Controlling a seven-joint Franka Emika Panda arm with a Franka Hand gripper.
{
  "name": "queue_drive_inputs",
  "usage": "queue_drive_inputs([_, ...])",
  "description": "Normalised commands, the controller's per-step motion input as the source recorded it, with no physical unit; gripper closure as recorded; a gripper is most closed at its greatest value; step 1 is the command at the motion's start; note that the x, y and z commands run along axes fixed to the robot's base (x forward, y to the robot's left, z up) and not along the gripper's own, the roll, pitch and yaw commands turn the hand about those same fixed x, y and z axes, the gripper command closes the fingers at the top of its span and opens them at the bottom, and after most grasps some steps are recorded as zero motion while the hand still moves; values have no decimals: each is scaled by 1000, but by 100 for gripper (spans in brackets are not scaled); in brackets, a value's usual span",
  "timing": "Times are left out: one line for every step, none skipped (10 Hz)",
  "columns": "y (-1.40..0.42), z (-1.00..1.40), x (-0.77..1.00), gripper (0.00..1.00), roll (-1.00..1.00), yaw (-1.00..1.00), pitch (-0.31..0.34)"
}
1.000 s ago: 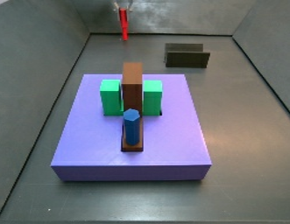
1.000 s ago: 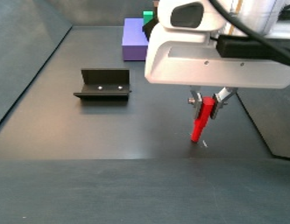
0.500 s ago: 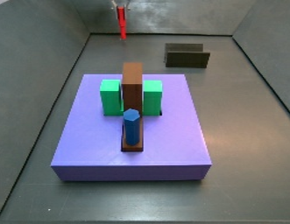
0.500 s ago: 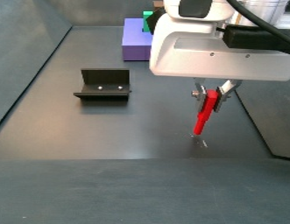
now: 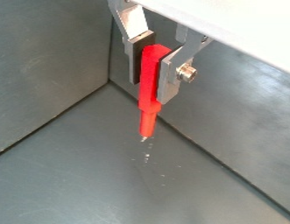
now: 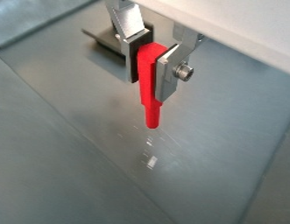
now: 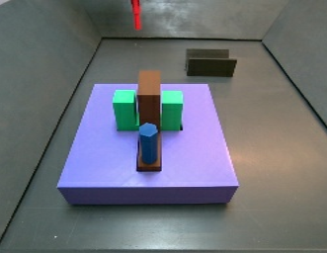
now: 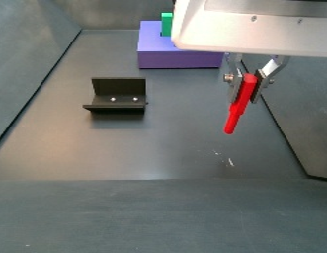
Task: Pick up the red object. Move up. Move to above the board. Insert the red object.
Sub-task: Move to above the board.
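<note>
We judge the pick done and the lift under way: the tool is closed on the upper end of the red object, which hangs upright and clear of the floor in both wrist views; its tip sits well above the grey surface.

Going left to right in a side view, the left wall, then the fixture on the floor, then the held stick, then the right wall close beside it; we would keep away from that wall.

Next we must carry it across to the board, the brown bar on the purple slab; the blue peg stands at its near end and green blocks flank it, so we should come in from above.
</note>
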Motion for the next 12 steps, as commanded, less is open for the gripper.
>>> queue_drive_inputs([-4, 1400, -15, 100, -17, -12, 18])
queue_drive_inputs([-12, 1400, -61, 100, 11, -4, 43])
queue_drive_inputs([1, 1400, 0, 100, 11, 1, 31])
queue_drive_inputs([21, 897, 54, 100, -29, -8, 71])
queue_drive_inputs([13, 604, 35, 100, -19, -9, 84])
queue_drive_inputs([3, 345, 18, 100, -3, -2, 55])
queue_drive_inputs([-1, 200, 8, 100, 5, 0, 33])
queue_drive_inputs([-1400, 137, 241, 100, -89, 57, 402])
queue_drive_inputs([-1400, 125, 245, 100, -31, 55, 377])
queue_drive_inputs([-1400, 130, 246, 100, -19, 40, 286])
queue_drive_inputs([-1400, 133, 247, 100, -56, 25, 221])
queue_drive_inputs([-1400, 134, 254, 100, -22, 17, 117])
